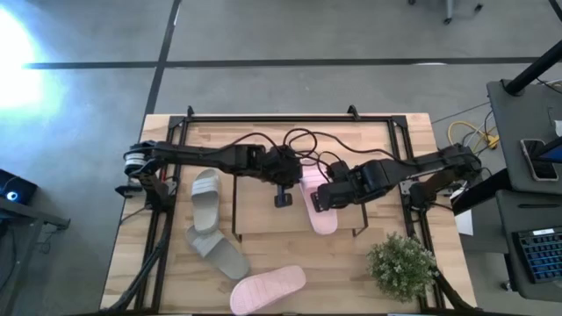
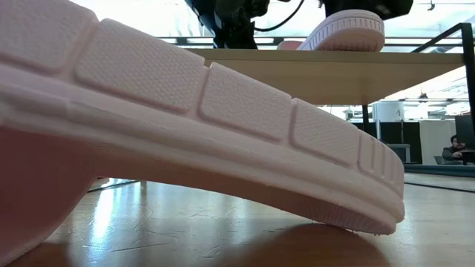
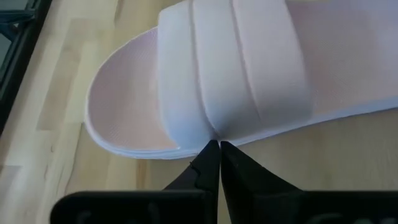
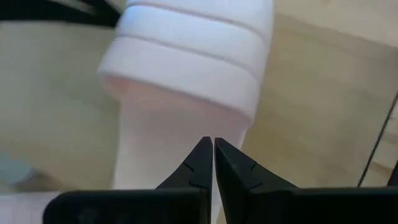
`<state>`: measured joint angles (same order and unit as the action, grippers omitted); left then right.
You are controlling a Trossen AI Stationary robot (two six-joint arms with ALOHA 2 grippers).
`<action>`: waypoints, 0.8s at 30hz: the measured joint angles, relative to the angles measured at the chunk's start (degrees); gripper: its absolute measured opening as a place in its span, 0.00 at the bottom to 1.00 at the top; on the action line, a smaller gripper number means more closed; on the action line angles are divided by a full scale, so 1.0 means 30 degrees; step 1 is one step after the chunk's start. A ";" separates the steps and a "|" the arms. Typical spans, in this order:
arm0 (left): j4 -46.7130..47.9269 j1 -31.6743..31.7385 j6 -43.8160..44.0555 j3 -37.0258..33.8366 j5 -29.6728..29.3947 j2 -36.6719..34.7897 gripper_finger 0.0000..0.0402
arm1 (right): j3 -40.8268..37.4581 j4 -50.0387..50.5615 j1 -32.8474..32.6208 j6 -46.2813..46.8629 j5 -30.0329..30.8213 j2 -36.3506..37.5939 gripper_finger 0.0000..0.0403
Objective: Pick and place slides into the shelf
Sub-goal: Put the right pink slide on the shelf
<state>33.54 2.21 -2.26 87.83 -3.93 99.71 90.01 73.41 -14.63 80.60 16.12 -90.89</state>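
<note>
2 grippers, both fully closed and holding nothing, meet at 1 pink slide [image 1: 316,204] lying on the shelf [image 1: 263,211] top: the left gripper [image 3: 215,147] touches its strap edge, the right gripper [image 4: 209,143] rides over its footbed. I judge gentle, coordinated nudges best to square it. 3 other slides wait on the table [image 1: 351,272].
</note>
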 joint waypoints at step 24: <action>0.2645 0.0221 0.0874 0.0036 -0.2166 -0.0819 0.00 | 0.0570 0.1724 -0.0276 0.3174 0.4254 0.1014 0.03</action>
<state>41.47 2.87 0.36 87.94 -10.43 97.25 91.72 78.58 -15.45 90.12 28.88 -87.85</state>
